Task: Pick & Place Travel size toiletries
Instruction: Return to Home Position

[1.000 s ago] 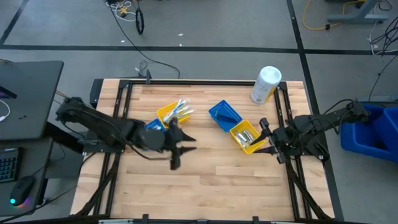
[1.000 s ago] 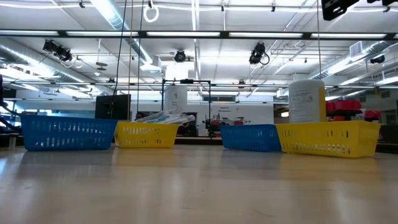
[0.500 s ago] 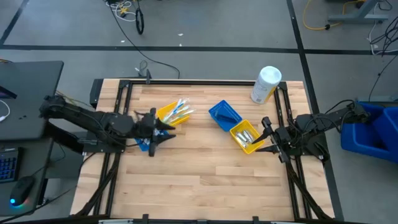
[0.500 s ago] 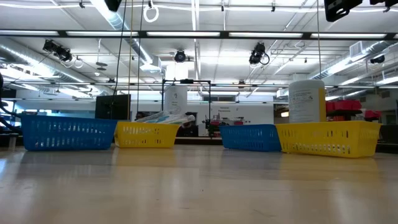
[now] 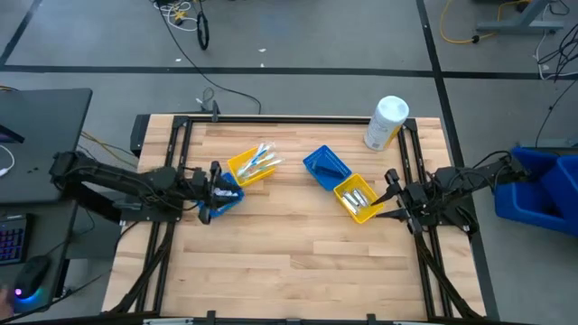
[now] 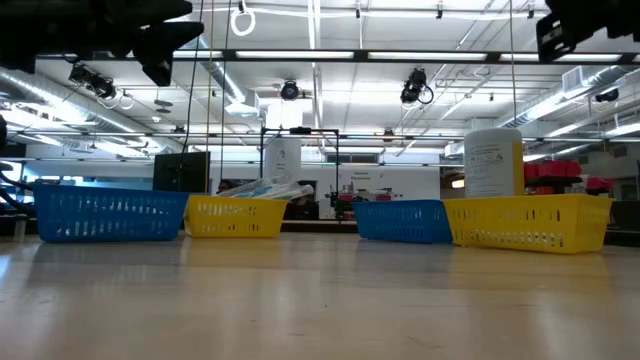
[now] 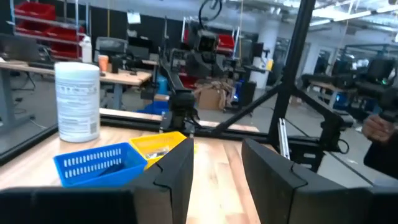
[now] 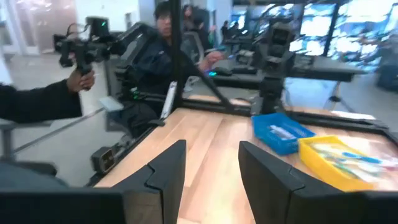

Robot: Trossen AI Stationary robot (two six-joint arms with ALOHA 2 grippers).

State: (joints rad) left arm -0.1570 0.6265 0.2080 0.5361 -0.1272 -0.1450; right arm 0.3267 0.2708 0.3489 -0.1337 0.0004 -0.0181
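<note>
The travel size toiletries lie in bins. Toothbrushes (image 5: 263,160) rest in a yellow bin (image 5: 244,168) with their ends over its rim. Small tubes (image 5: 358,197) lie in a second yellow bin (image 5: 350,209). My left gripper (image 5: 219,181) hovers open over the left blue bin (image 5: 226,196), pointing level across the table. Nothing is between its fingers (image 7: 217,168). My right gripper (image 5: 390,193) stands open beside the right yellow bin, near the table's right edge, and is also empty (image 8: 211,168).
A blue bin (image 5: 325,165) with a dark item in it sits mid-table beside the tube bin. A tall white container (image 5: 386,122) stands at the far right corner. The near half of the wooden table (image 5: 289,262) is bare wood. A person (image 8: 158,43) stands beyond the table's left side.
My left gripper has drawn back from the middle of the table toward the left edge, tipping from a downward slant to level, and now hangs over the left blue bin. My right gripper has pulled back slightly toward the right edge. The bins have not moved.
</note>
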